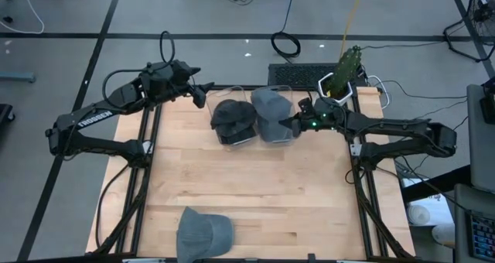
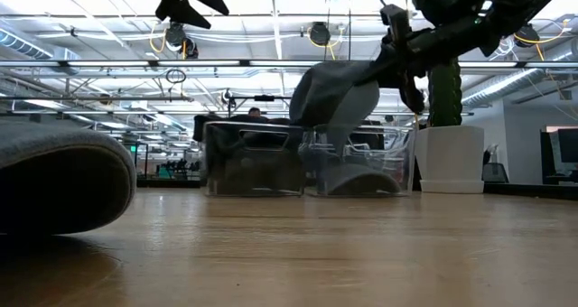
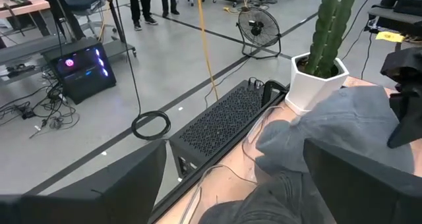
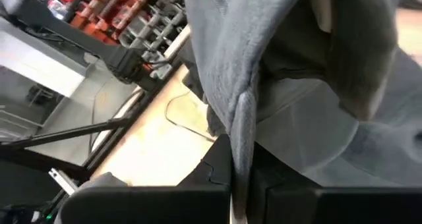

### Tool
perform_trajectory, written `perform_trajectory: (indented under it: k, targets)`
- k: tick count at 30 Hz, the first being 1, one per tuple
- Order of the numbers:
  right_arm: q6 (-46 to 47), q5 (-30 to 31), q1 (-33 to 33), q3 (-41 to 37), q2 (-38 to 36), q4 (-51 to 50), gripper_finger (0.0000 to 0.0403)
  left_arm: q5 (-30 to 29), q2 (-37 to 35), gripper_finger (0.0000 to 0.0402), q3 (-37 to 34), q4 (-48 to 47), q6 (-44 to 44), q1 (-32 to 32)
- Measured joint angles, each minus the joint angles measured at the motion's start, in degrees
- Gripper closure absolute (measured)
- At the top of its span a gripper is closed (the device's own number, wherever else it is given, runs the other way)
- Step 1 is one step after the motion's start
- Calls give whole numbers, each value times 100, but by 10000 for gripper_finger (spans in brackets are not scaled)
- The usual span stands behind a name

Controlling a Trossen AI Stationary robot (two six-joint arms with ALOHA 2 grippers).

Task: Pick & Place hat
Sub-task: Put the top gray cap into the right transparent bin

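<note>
Holding grey hat [image 2: 334, 92] by its crown, right hand [image 1: 298, 122] pinched shut; soft, floppy, light. Left hand [image 1: 203, 95] wide open, empty.

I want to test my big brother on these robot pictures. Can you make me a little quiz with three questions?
1. True or false: the right gripper is shut on a grey hat.
2. Which plant stands at the table's far right corner? A) a cactus B) a fern C) a tulip
3. Fill in: the dark hat lies in a clear ____.

Key:
1. True; it holds the hat above a clear bin.
2. A, the cactus.
3. Bin.
</note>
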Motion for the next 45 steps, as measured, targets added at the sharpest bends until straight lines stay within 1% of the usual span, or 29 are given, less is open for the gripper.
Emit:
perform_trajectory:
  k: [5,7,9,11,14,18,20,25,31,34,37,45]
  targets:
    - [-106,-573,27,-11,-183,741,403,0,0,36,-1,10,-2,0]
    - [-223,-576,17,9,-243,585,403,0,0,36,-1,9,-2,0]
    - [-313,-442,-33,-51,-210,247,403,2,0,36,-1,9,-4,0]
    - [-298,-363,-75,-229,-103,334,403,2,0,36,-1,9,-6,0]
    - [-174,-389,-166,-630,18,913,403,4,0,36,-1,7,-15,0]
    - [207,-524,-346,-1272,273,1943,403,4,0,36,-1,7,-15,0]
    - [292,-577,-404,-1481,291,2257,403,4,0,36,-1,9,-15,0]
    - [82,-212,-423,-1796,232,2538,403,4,0,36,-1,9,-14,0]
    - [-215,140,-387,-1852,236,2294,403,4,0,36,-1,7,-13,0]
    - [-597,218,-346,-1856,238,2466,401,4,0,36,-1,7,-11,0]
    - [-820,361,-276,-1864,244,2649,384,4,0,36,-1,7,-11,0]
    - [-1140,570,-268,-1864,245,2487,300,4,0,36,-1,7,-7,0]
